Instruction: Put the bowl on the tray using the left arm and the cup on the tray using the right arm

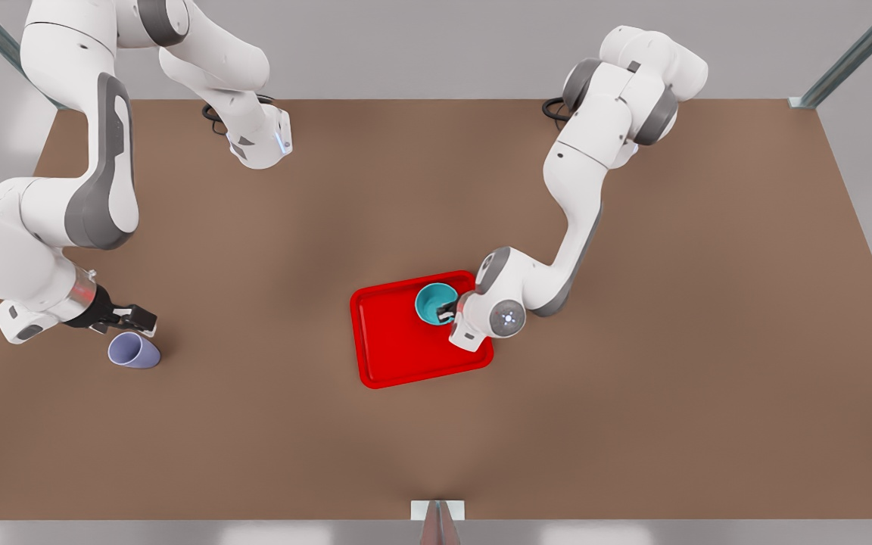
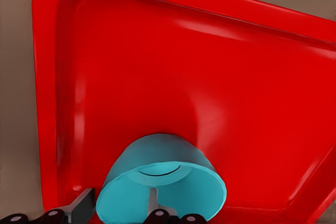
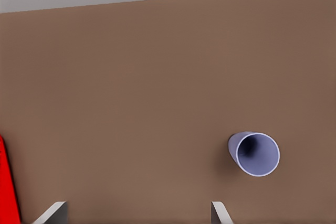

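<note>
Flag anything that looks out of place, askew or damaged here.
Nothing stands out. The left gripper pinches the bowl by its wall over the tray. The cup sits intact on the table beside the open right gripper. Nothing has spilled.

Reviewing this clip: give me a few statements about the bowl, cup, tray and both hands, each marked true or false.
1. The left hand grips the bowl by its wall, over the tray. True.
2. The cup is on the tray. False: it stands on the table, well off the tray toward the front view's left.
3. The right hand is shut on the cup. False: its fingers are open, near the cup, holding nothing.
4. The bowl is teal and the cup lavender. True.
</note>
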You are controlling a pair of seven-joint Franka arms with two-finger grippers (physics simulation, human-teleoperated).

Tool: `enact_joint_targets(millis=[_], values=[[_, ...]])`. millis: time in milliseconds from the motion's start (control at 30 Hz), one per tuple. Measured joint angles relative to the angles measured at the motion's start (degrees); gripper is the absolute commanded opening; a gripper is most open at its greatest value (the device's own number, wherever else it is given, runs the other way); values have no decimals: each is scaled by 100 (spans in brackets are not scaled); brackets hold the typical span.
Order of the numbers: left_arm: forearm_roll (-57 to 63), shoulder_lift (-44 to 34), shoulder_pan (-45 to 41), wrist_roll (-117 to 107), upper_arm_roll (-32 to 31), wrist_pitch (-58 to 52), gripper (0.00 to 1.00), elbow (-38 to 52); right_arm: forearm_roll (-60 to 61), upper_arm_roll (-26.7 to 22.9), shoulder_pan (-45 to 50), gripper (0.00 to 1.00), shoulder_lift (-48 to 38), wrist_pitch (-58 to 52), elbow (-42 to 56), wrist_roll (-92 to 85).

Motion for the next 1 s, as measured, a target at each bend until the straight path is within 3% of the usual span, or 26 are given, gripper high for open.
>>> enact_joint_targets(millis=[100, 167, 200, 233, 333, 367, 400, 433, 667, 1000], values=[[101, -60, 65, 44, 37, -9, 99, 101, -9, -5, -5, 100, 0, 3, -3, -8], [372, -521, 163, 61, 114, -547, 99, 120, -9, 0, -8, 100, 1, 3, 0, -8], [601, -1228, 828, 885, 299, -1876, 99, 400, -7, 0, -10, 100, 8, 3, 0, -8], [893, -1796, 1095, 2376, 660, -2530, 99, 429, -1, 0, -9, 100, 7, 3, 0, -8], [1749, -2549, 1144, 4487, 1769, -3531, 99, 396, 0, 0, -9, 100, 9, 3, 0, -8], [1937, -3016, 1594, 4550, 1488, -3542, 99, 46, 0, 0, -9, 100, 9, 3, 0, -16], [2117, -3602, 2624, 4577, 368, -3444, 99, -554, -1, -5, -14, 100, 59, 3, 0, -25], [2312, -3747, 2691, 4580, 176, -3370, 99, -776, -13, -4, -28, 100, 207, 6, 141, -26], [2745, -3845, 2675, 4715, 141, -3983, 100, -689, -418, -36, -430, 100, 1282, 803, 290, -486], [2798, -3893, 2683, 4712, 189, -4003, 100, -689, 334, -39, -1113, 100, 1169, 1119, -311, -1654]])
